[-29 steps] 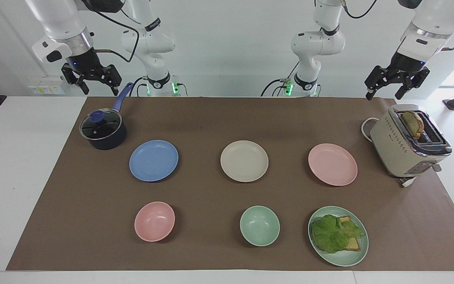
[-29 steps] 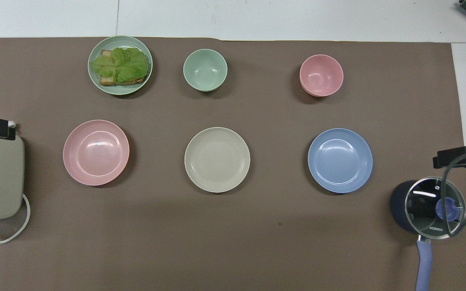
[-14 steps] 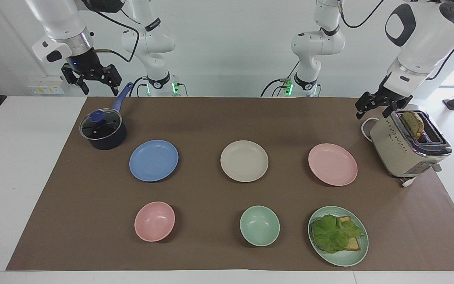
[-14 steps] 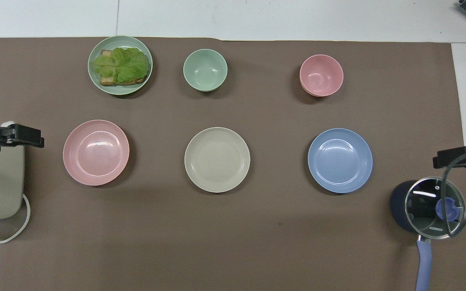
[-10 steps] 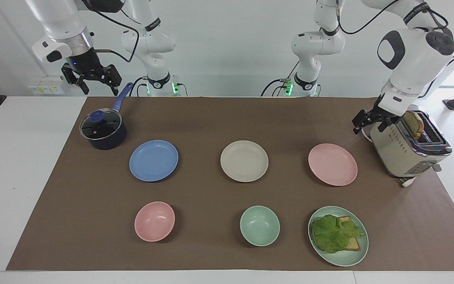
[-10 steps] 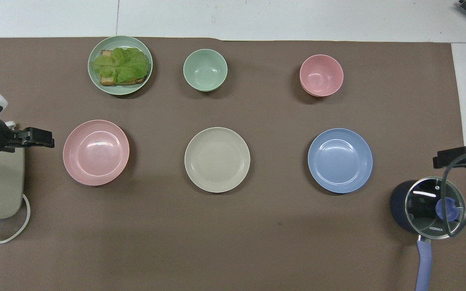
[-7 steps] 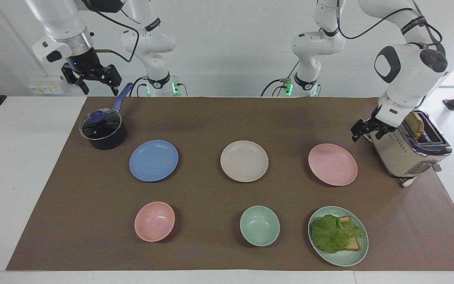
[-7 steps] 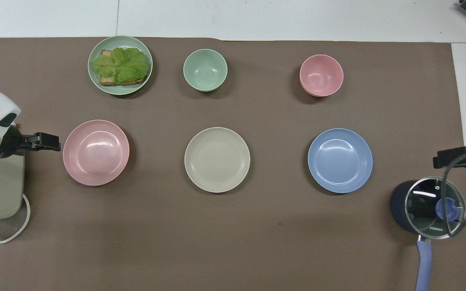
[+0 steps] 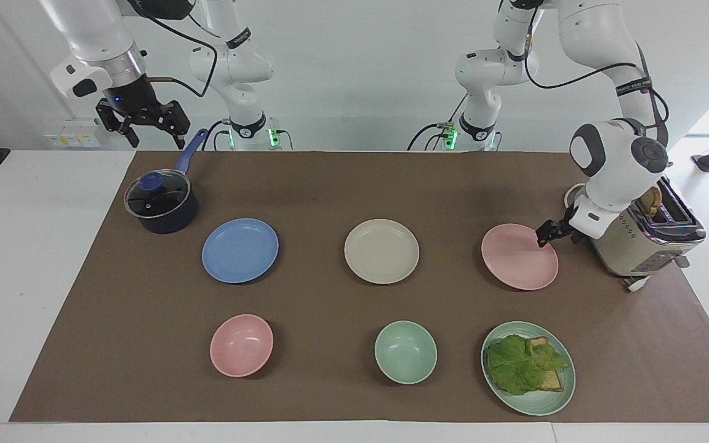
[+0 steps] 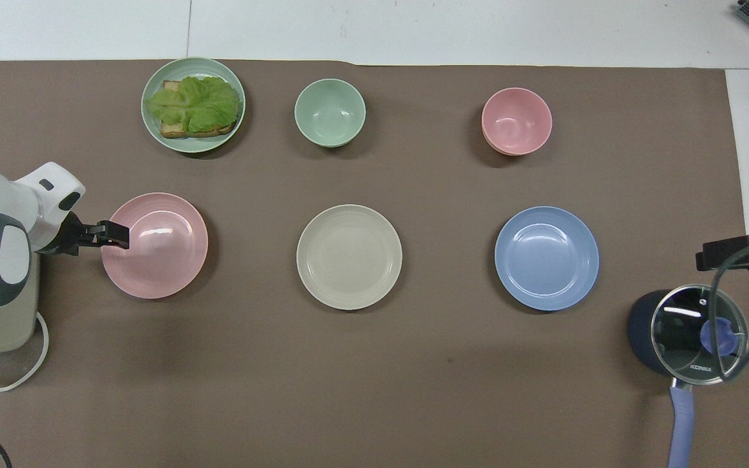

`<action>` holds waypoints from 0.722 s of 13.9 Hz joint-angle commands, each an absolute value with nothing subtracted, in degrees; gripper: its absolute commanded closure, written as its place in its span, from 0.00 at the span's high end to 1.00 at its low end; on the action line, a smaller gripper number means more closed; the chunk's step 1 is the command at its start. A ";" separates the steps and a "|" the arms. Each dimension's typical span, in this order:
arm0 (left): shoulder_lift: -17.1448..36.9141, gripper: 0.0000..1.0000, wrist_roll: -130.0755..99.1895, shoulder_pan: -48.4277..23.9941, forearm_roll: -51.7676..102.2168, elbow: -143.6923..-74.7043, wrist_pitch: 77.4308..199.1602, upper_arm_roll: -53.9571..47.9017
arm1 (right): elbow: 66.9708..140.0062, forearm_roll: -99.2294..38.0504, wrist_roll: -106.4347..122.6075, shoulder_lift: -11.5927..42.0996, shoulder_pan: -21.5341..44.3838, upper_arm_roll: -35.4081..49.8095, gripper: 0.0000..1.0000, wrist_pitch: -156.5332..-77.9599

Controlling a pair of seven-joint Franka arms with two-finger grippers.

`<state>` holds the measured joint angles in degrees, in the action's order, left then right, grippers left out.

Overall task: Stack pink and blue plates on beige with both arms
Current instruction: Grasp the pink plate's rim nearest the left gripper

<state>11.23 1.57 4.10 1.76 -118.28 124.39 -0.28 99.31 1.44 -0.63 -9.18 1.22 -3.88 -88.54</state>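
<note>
Blue plate (image 9: 240,250) at centre left of the facing frame, flat on the desk (image 9: 330,191): likely light, stiff, slick-glazed, best pinched at the raised rim. Well apart from the right gripper (image 9: 145,126), hovering upper left above the saucepan (image 9: 161,205), fingers released and empty, waiting. Beige plate (image 9: 381,251) at centre, bare. Pink plate (image 9: 519,256) at centre right, same shallow build, same rim hold. Left gripper (image 9: 545,235) low at its edge beside the toaster (image 9: 637,240), fingers spread and empty, tips at the rim; contact impossible to tell.
</note>
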 commanded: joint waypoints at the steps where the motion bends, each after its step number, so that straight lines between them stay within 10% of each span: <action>1: 11.34 1.00 1.41 5.79 0.97 -120.58 126.39 -0.53 | 99.67 1.32 -1.05 -9.76 1.05 -3.69 1.00 -89.12; 5: 11.16 0.70 1.23 5.89 0.97 -121.82 126.30 -0.53 | 99.67 1.32 -1.05 -9.84 1.05 -3.78 1.00 -89.12; 10: 11.34 0.00 1.58 5.10 0.97 -121.47 125.07 -0.62 | 99.67 1.32 -1.05 -9.84 1.05 -3.78 1.00 -89.12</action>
